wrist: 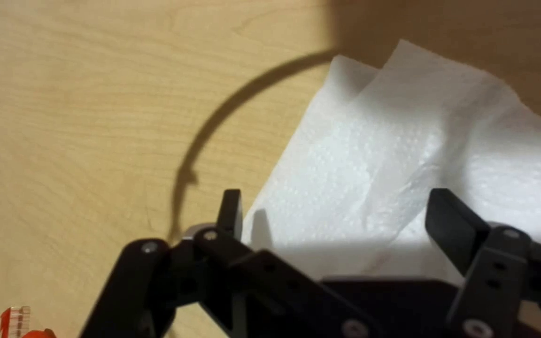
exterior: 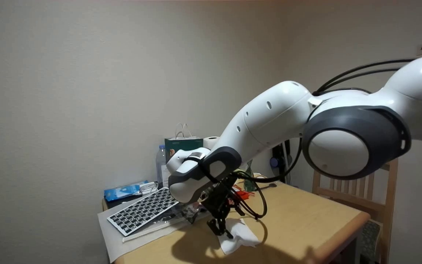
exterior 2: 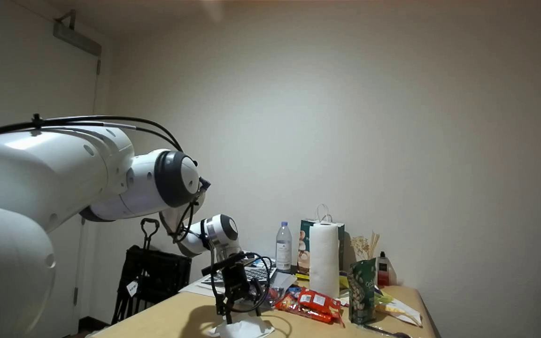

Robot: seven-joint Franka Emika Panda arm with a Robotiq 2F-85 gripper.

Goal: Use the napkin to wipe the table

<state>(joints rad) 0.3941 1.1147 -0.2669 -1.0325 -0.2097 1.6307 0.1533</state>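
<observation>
The white napkin (wrist: 369, 155) lies loosely folded and wrinkled on the light wooden table (wrist: 87, 117). It also shows in both exterior views (exterior: 239, 238) (exterior 2: 244, 327), and the table does too (exterior: 302, 216) (exterior 2: 158, 319). My black gripper (wrist: 336, 202) points down just above the napkin with its fingers wide apart. It also shows in both exterior views (exterior: 235, 224) (exterior 2: 243, 317). Nothing is held between the fingers. In the wrist view the left finger is over the napkin's edge and the right finger is over its middle. The gripper's body hides the napkin's near part.
A keyboard (exterior: 145, 211) lies on white packaging at one table end. Red snack packets (exterior 2: 315, 304) lie close to the gripper. A paper towel roll (exterior 2: 324, 260), a green pouch (exterior 2: 362, 291), a bottle (exterior 2: 283, 246) and a paper bag (exterior: 183, 144) stand behind. A wooden chair (exterior: 388, 205) stands beside the table.
</observation>
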